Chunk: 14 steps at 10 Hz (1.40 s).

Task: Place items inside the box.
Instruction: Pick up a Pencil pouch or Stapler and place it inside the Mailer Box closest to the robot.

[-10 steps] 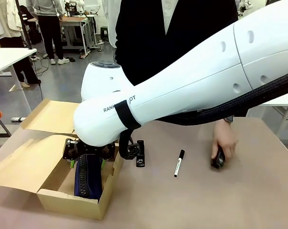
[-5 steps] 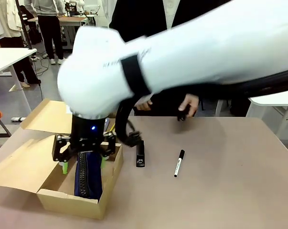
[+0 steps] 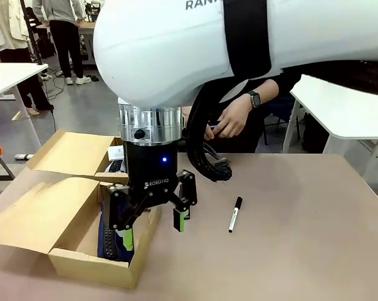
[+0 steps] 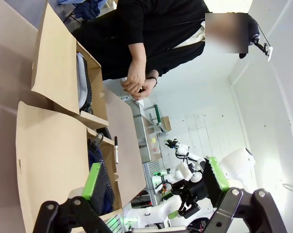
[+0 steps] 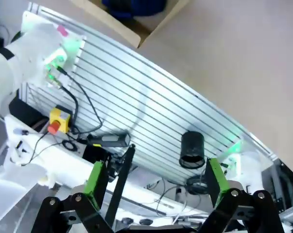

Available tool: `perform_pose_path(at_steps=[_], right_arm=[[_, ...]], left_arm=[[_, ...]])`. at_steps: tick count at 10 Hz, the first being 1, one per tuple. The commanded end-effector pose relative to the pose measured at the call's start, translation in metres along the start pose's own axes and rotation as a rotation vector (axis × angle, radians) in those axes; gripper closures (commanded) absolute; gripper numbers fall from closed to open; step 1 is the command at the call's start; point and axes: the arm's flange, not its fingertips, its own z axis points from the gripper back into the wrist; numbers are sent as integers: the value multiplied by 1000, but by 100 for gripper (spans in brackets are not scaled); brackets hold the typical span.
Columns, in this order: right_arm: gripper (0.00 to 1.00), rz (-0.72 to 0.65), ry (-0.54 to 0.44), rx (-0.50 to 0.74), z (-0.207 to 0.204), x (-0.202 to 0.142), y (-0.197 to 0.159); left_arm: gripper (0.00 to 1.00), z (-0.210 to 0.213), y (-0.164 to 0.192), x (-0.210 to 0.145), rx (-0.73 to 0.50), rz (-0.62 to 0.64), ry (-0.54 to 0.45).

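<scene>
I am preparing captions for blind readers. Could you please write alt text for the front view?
The right gripper, fingers open, hangs in front of the right wall of an open cardboard box holding a navy pouch. A marker lies on the table; a person stands behind.

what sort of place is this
Likely a robotics lab: a slotted aluminium mounting plate with a yellow emergency-stop box, and white work tables with people standing behind.

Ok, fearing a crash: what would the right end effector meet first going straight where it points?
Probably the slotted aluminium mounting plate; depth is unclear.
</scene>
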Motion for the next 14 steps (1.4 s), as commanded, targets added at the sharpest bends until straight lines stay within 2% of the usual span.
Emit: perform_pose_path(at_steps=[1,3,5,7,8,9,10,12,13,14], right_arm=[[0,-62,-114,108,17,-8,-32],[0,-177,-264,357,44,-64,-147],[0,-288,-434,809,52,-127,-249],[0,-769,-620,1292,38,-195,-330],[0,-976,-764,1421,24,-228,-353],[0,-1034,-882,1538,8,-260,-368],[0,-1209,-957,1509,-19,-290,-381],[0,-1090,-931,1490,-71,-307,-390],[0,-1128,-826,1392,-85,-288,-381],[0,-981,-695,1318,49,-311,-460]], left_arm=[[0,-1,-1,0,-22,-21,-16],[0,-1,-1,0,-22,-21,-16],[0,-1,-1,0,-22,-21,-16],[0,-1,-1,0,-22,-21,-16],[0,-1,-1,0,-22,-21,-16],[0,-1,-1,0,-22,-21,-16],[0,-1,-1,0,-22,-21,-16],[0,-1,-1,0,-22,-21,-16],[0,-1,-1,0,-22,-21,-16],[0,-1,-1,0,-22,-21,-16]])
